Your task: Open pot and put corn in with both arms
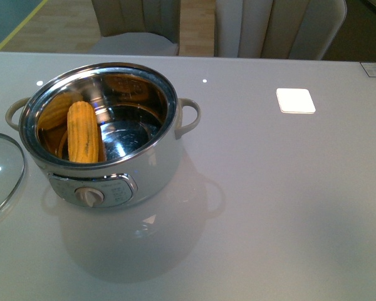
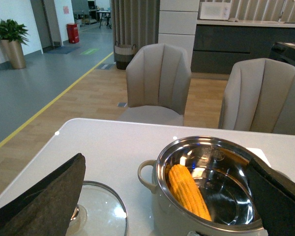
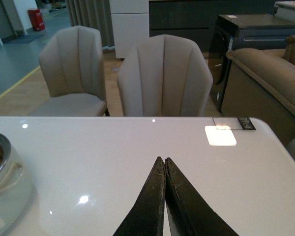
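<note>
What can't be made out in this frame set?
- Glass lid: cut off by the front view's left edge; in the left wrist view a finger covers part of it.
- Pot: mostly outside the right wrist view.
- Dial markings: too small in the front view.
- Corn: its lower end is hidden by the pot rim in the front view.

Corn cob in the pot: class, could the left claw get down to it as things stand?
Probably yes. The pot is uncovered, its lid lying on the table beside it, and the corn leans exposed against the inner wall. The left claw is open with nothing between it and the cob.
</note>
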Robot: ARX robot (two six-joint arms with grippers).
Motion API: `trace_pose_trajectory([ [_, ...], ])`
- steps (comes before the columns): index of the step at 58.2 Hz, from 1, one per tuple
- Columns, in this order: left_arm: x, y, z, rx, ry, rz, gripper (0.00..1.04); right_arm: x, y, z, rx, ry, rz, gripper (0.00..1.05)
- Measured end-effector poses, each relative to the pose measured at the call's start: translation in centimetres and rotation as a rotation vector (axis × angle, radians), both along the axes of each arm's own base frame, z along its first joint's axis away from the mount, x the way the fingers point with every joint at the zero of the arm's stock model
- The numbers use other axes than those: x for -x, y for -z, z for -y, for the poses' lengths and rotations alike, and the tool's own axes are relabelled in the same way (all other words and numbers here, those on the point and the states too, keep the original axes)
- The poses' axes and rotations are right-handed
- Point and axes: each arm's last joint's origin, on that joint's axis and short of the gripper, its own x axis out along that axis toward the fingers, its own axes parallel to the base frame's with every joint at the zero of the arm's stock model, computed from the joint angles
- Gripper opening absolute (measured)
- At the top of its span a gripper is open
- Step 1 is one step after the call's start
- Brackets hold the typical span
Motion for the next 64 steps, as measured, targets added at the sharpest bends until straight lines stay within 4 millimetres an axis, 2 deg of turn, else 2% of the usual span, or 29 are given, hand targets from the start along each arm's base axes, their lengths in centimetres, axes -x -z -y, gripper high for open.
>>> trace_pose_trajectory([
  [45, 0.0, 0.0, 0.0, 0.0, 0.0, 0.0, 0.98, 2.1, -0.1, 0.0, 0.0, -0.004, 0.008, 0.02],
  [53, 0.0, 0.0, 0.0, 0.0, 0.0, 0.0, 0.98, 3.1, 0.2, 0.0, 0.0, -0.004, -0.006, 0.02],
  [64, 0.0, 0.0, 0.0, 0.0, 0.0, 0.0, 0.98, 3.2, 0.1, 0.0, 0.0, -0.004, 0.003, 0.02],
])
